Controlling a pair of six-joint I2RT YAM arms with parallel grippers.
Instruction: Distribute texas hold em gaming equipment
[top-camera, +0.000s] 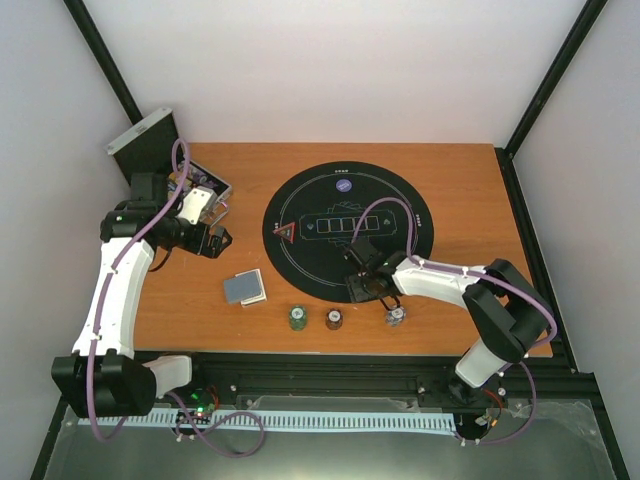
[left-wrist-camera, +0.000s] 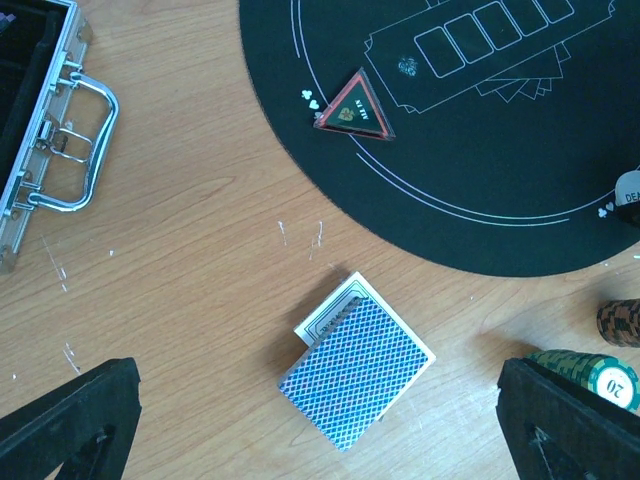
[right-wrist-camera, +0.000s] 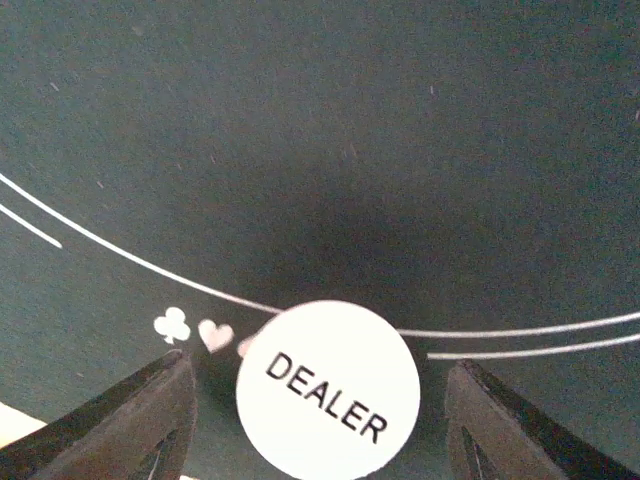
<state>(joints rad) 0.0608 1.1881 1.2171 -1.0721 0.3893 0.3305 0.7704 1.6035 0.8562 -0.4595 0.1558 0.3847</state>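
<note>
Right wrist view: the DEALER button (right-wrist-camera: 328, 388) lies flat on the near rim of the black mat (right-wrist-camera: 300, 150), centred between the wide-open, empty jaws of the right gripper (right-wrist-camera: 318, 425), clear of both fingers (right-wrist-camera: 130, 420). Bare mat stretches beyond it. Further off, the left gripper (left-wrist-camera: 320, 420), likewise open and empty, hovers by the case.

I'm counting three chip stacks: green stack (top-camera: 298, 318), brown stack (top-camera: 334, 319), pale stack (top-camera: 396, 316); two discs, purple disc (top-camera: 345, 184) and white disc (right-wrist-camera: 328, 390); one triangle (top-camera: 285, 231), one card pile (top-camera: 244, 287), one case (top-camera: 148, 143), one mat (top-camera: 400, 200)
</note>
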